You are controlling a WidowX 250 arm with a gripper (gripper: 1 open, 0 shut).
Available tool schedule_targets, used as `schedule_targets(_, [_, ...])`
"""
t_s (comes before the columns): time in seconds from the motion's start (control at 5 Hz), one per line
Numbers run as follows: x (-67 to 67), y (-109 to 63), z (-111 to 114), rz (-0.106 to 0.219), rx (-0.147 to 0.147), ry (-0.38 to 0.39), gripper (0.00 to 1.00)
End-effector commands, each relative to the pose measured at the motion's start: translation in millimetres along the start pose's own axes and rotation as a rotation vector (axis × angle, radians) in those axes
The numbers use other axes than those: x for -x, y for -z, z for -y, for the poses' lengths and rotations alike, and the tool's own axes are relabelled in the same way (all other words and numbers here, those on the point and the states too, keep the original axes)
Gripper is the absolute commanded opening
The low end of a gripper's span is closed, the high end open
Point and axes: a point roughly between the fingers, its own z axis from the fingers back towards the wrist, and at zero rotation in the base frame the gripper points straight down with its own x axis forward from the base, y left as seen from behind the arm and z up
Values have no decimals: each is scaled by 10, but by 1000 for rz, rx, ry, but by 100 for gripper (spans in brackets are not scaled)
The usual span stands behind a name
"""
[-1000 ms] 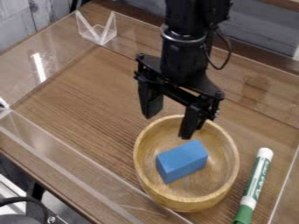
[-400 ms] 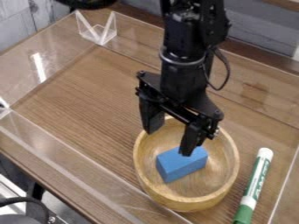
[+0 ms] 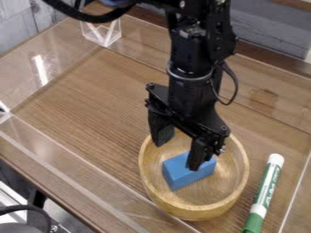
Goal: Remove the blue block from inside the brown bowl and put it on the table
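The blue block (image 3: 183, 171) lies inside the brown bowl (image 3: 226, 206), which sits on the table (image 3: 85, 100) near the front right. My black gripper (image 3: 183, 154) points straight down over the bowl and is open. Its left finger (image 3: 159, 132) reaches past the bowl's rim on the block's far left, and its right finger (image 3: 202, 155) stands at the block's right end, hiding part of it. I cannot tell whether either finger touches the block.
A green-and-white marker (image 3: 264, 204) lies on the table just right of the bowl. Clear acrylic walls (image 3: 49, 150) run along the table's edges, and a clear angled stand (image 3: 101, 31) sits at the back left.
The gripper has come down from above the bowl into it, so its fingers now straddle the blue block. The jaws stayed open; block and bowl have not moved.
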Motion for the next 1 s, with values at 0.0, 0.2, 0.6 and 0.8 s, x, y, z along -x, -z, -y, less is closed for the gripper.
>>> schedule_targets(0.0, [-58,-27,2,38,12,26,100])
schedule_targets(0.2, [-62,-3,-9,40,20,35,100])
schedule_targets(0.6, [-72,32,-38,47,30,43,100])
schedule_targets(0.8, [-75,45,-55,48,34,45,100])
